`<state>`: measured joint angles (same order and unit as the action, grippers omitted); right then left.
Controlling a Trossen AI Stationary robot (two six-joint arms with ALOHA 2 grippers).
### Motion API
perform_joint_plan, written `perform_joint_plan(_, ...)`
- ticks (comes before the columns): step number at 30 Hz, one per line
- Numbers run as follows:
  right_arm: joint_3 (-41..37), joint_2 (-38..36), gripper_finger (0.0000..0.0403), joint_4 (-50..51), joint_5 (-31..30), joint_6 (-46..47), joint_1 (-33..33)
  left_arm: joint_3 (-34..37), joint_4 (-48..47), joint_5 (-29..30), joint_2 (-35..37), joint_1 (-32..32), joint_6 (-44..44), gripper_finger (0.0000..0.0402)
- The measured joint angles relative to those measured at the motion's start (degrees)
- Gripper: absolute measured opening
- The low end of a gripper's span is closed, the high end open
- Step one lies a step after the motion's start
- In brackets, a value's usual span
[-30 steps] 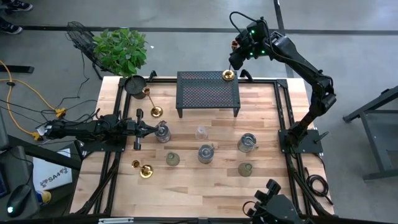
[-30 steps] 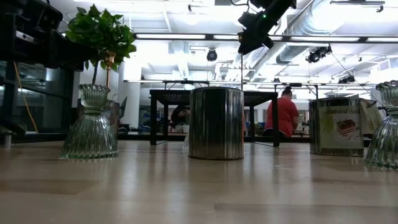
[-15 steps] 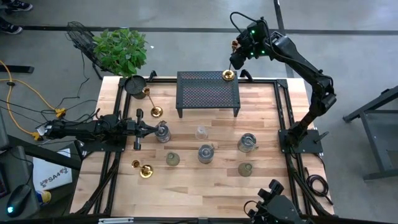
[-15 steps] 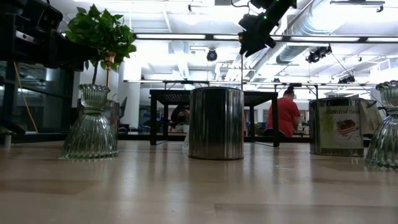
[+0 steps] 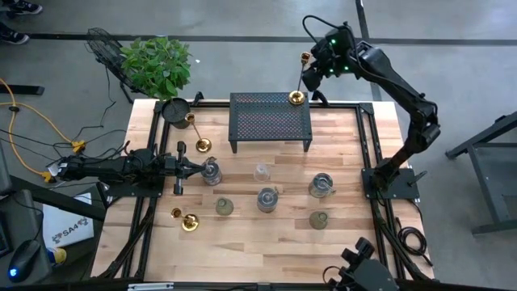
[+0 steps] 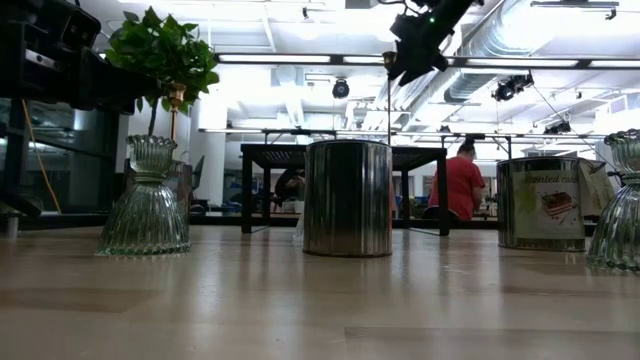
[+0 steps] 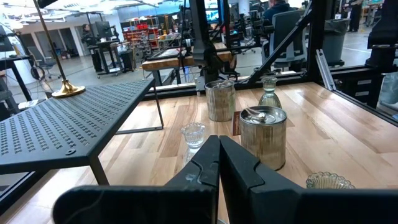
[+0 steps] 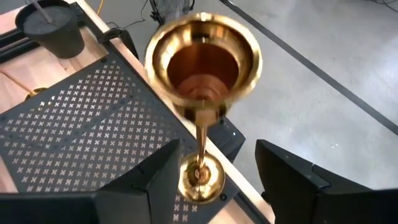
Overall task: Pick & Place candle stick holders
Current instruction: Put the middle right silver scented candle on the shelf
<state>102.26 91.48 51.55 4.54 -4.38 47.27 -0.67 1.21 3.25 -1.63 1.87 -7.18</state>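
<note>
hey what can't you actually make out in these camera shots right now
- Low view: the right gripper is a dark shape against ceiling lights, its fingers unreadable.
- Low view: the middle of the rack is behind a metal tin.
- Right wrist view: the brass candlestick is blurred; whether its base touches the rack can't be told.

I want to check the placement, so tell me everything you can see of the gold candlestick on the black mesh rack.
The candlestick is shiny gold-coloured metal: a flared top cup, a thin stem, a round base. It stands upright at the far right corner of the black mesh rack, its base resting on the mesh. The right gripper is beside its top with fingers open on either side of the stem, not touching it. The left gripper is far off.
</note>
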Motion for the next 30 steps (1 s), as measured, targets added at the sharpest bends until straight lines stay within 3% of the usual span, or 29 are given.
perform_joint_plan(5, 0.0, -1.6, 0.0201, 5.0, 0.1, 0.3, -0.2, 0.0, 0.0, 0.0, 0.0, 0.0, 0.0, 0.0)
perform_joint_plan(11, 0.0, -2.1, 0.0201, 17.9, 0.1, 2.1, -2.2, 0.0, 0.0, 0.0, 0.0, 0.0, 0.0, 0.0)
perform_joint_plan(22, -0.6, -4.5, 0.0201, 35.6, -3.3, 9.8, -12.4, 0.0, 0.0, 0.0, 0.0, 0.0, 0.0, 0.0)
perform_joint_plan(30, -14.6, -16.5, 0.0201, 32.9, -6.1, 21.6, -21.6, 0.0, 0.0, 0.0, 0.0, 0.0, 0.0, 0.0)
